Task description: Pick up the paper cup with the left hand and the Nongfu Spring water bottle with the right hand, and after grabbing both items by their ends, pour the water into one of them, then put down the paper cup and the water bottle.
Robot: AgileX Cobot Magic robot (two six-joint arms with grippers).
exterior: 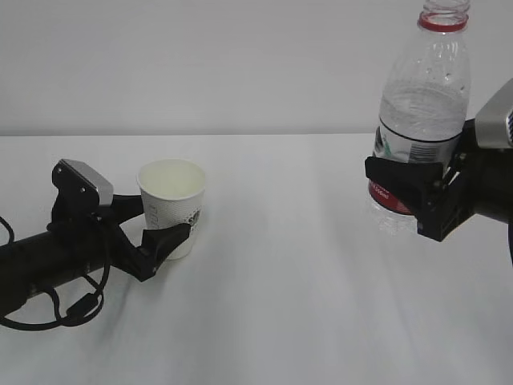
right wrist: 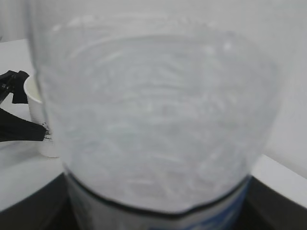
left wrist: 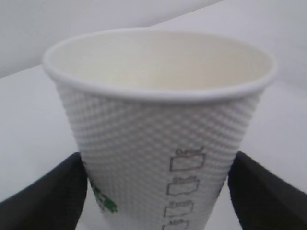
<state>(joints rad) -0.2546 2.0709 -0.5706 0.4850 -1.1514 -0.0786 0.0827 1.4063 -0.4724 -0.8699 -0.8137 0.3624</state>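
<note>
You are looking at the paper cup (exterior: 173, 202) standing upright on the white table (exterior: 288, 305), at the left side. The left hand (exterior: 156, 228) is lying low on the table with its black fingers (left wrist: 41, 199) spread wide, one on each side of the cup's lower part; whether they are touching the wall is hard to tell. The cup is showing a cream, empty inside. At the right side, the right hand (exterior: 417, 192) is gripping the Nongfu Spring water bottle (exterior: 421, 120) around its red-and-white label and holding it upright, raised above the table, without cap. The water (right wrist: 158, 124) is reaching above the label.
</note>
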